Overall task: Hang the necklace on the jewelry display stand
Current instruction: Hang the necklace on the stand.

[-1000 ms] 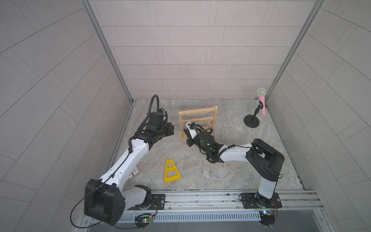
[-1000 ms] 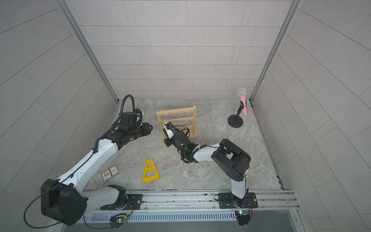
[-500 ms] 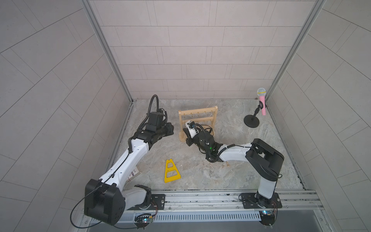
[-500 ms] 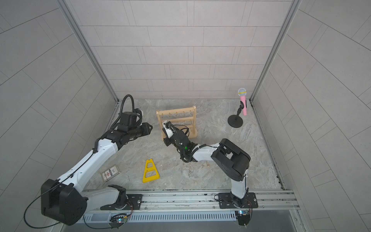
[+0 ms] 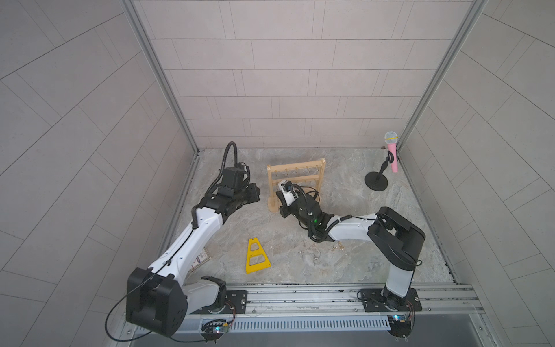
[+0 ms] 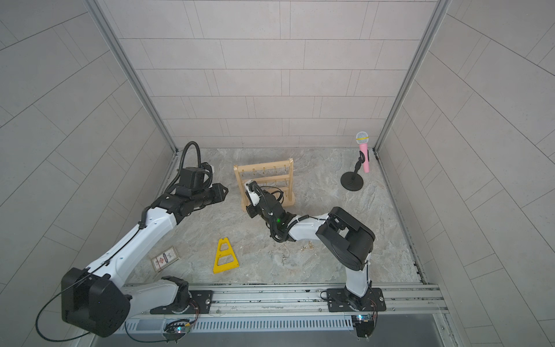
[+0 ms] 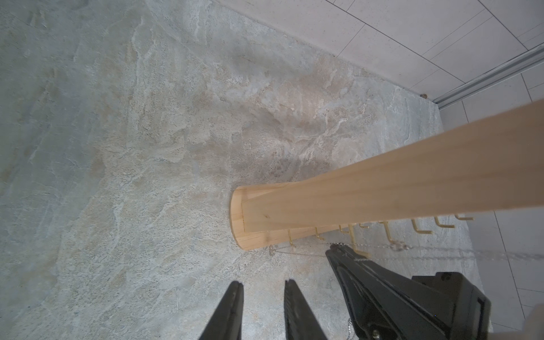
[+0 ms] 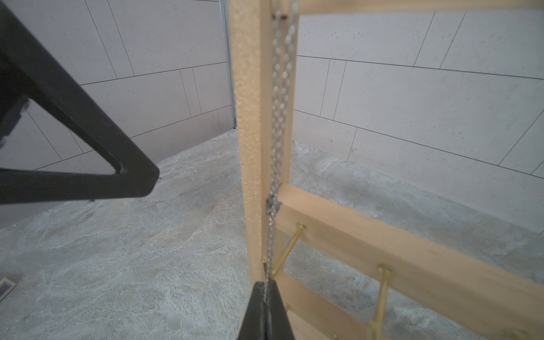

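Note:
The jewelry display stand (image 5: 295, 166) (image 6: 264, 168) stands upright at the back middle of the floor. My right gripper (image 8: 266, 284) (image 5: 280, 200) is shut on the thin silver necklace (image 8: 278, 117), close to the stand's left upright by the lower hooks. The chain runs taut along that upright up to the top bar. In the left wrist view the necklace (image 7: 397, 245) stretches past the gold hooks. My left gripper (image 7: 263, 284) (image 5: 258, 192) hovers just left of the stand, open, with nothing between its fingers.
A flat yellow triangular frame (image 5: 256, 255) lies in front. A black stand with a pink microphone (image 5: 377, 181) occupies the back right corner. Loose small jewelry (image 6: 282, 252) lies under the right arm. A card (image 6: 165, 259) lies near the left arm.

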Robot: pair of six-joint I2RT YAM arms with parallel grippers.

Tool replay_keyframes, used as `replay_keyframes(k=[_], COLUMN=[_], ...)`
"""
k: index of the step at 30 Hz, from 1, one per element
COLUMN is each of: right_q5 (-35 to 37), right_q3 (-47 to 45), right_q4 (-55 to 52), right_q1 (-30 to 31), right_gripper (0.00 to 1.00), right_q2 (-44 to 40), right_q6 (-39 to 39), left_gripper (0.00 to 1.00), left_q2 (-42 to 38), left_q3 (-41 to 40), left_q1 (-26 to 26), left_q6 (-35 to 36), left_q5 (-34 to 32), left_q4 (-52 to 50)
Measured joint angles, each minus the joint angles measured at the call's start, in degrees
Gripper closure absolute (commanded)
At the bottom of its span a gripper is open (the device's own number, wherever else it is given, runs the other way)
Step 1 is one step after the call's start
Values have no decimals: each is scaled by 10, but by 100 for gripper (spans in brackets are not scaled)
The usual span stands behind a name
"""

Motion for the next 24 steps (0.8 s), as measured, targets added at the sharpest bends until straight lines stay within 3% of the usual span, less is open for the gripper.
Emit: replay_keyframes(k=[24], right_q5=[1], right_q3=[3], right_q4=[-3], right_q1=[-5], right_gripper=[92], right_q2=[18], right_q6=[0], left_gripper=[71], left_q2=[0], left_q3=[0], left_q1=[0], left_q6=[0], left_q5=[0], left_q4=[0])
